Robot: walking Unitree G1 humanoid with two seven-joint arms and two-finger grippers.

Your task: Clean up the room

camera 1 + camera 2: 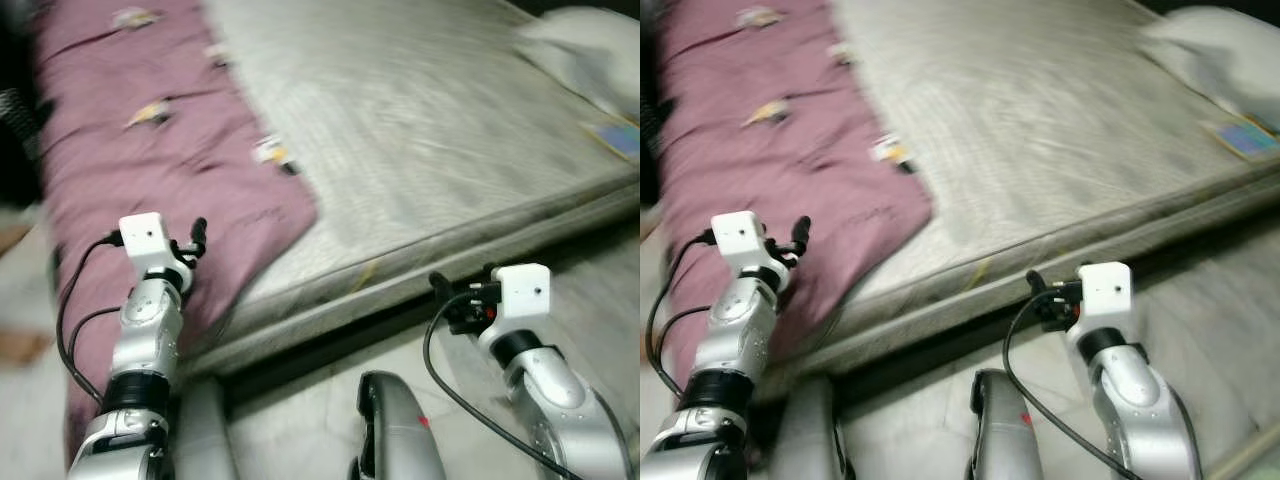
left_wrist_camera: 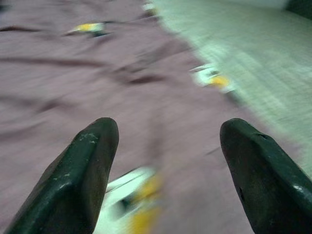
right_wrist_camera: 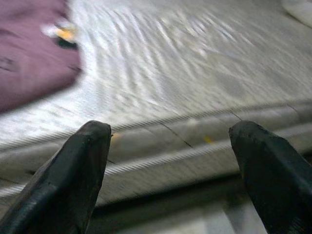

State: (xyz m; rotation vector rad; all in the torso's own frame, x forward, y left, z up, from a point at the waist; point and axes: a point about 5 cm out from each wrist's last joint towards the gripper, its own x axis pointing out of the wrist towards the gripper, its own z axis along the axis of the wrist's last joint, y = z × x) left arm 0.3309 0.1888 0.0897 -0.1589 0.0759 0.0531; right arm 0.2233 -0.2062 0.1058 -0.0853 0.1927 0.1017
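Blanket: purple blanket (image 1: 150,150) is lying across the robot's left part of the grey mattress (image 1: 430,130), draping over its near edge.
Left gripper: left gripper (image 2: 165,161) is hovering over the blanket, fingers spread, gripping nothing.
Right gripper: right gripper (image 3: 170,165) is facing the mattress edge, fingers spread, empty.
Pillow: white pillow (image 1: 585,50) is sitting at the far right corner.

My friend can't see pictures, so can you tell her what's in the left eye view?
A grey mattress fills the picture, with a purple blanket lying over its left part and hanging off the near edge. The robot's left gripper is raised over the blanket, and its right gripper is by the mattress edge. The picture is blurry.
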